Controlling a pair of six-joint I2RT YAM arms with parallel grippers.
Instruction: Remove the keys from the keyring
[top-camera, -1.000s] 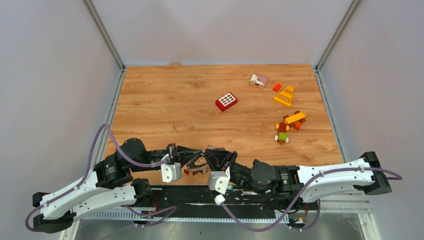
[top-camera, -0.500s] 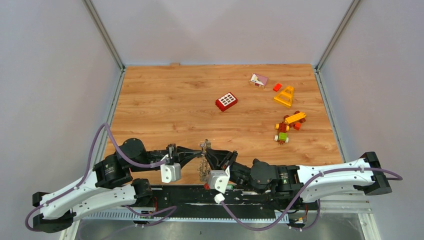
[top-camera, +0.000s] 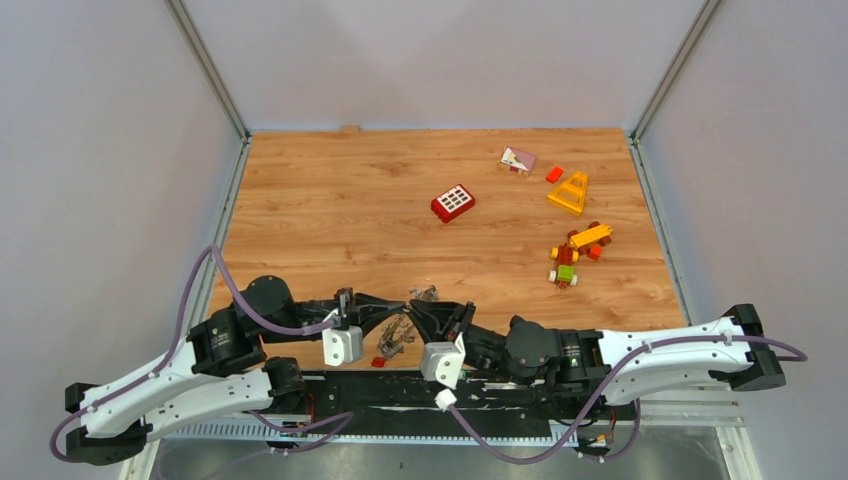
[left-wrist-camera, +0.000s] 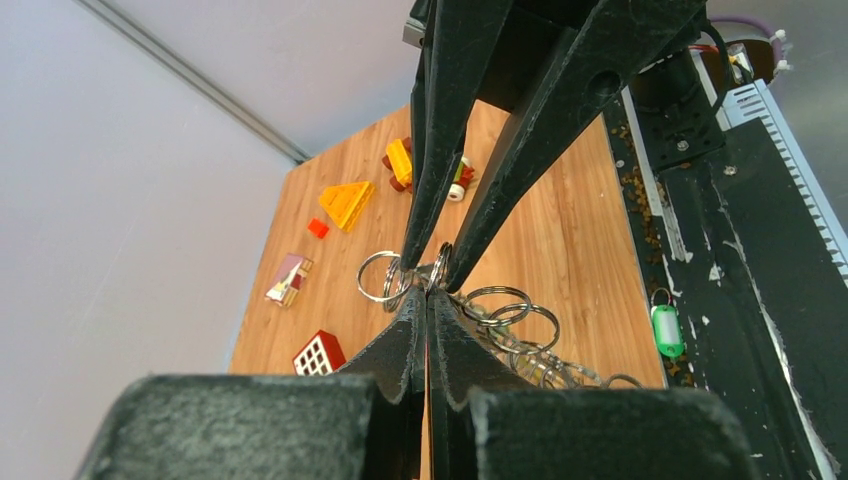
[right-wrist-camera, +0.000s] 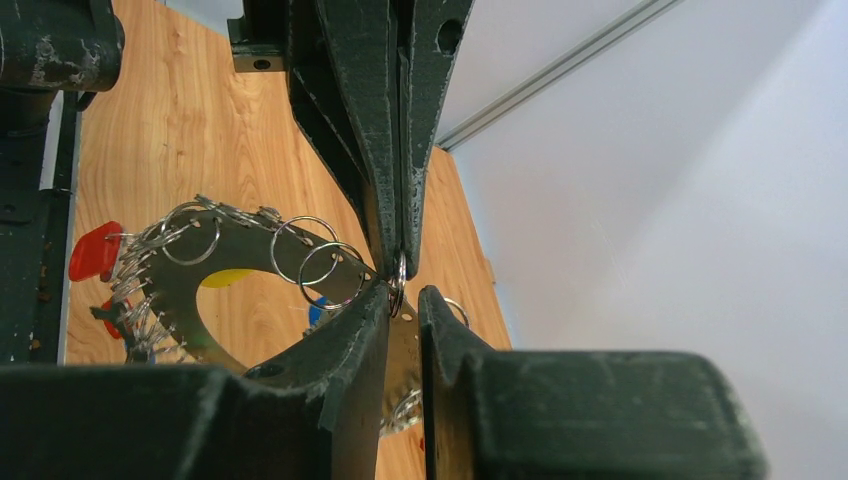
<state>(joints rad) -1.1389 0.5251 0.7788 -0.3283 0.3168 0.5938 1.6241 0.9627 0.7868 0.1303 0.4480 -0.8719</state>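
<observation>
The keyring (right-wrist-camera: 250, 250) is a flat grey metal band with small split rings and silver keys (right-wrist-camera: 140, 310) along it; one key has a red head (right-wrist-camera: 95, 250). It hangs between my two grippers near the table's front edge, the bundle (top-camera: 395, 337) drooping below. My left gripper (top-camera: 405, 302) (left-wrist-camera: 428, 292) is shut, pinching a small split ring (left-wrist-camera: 440, 268) at its tips. My right gripper (top-camera: 418, 306) (right-wrist-camera: 402, 295) faces it tip to tip, jaws narrowly apart around the band. More split rings (left-wrist-camera: 497, 305) fan out beside the left fingers.
A red brick with a white grid (top-camera: 453, 203) lies mid-table. A pink-and-white piece (top-camera: 517, 161), a yellow triangle (top-camera: 570, 192) and a small brick car (top-camera: 575, 252) lie at the back right. A green key tag (left-wrist-camera: 665, 330) lies on the black base rail.
The key bundle was hanging between the fingertips half a second ago; now it has swung a little to the left. Both grippers stay tip to tip.
</observation>
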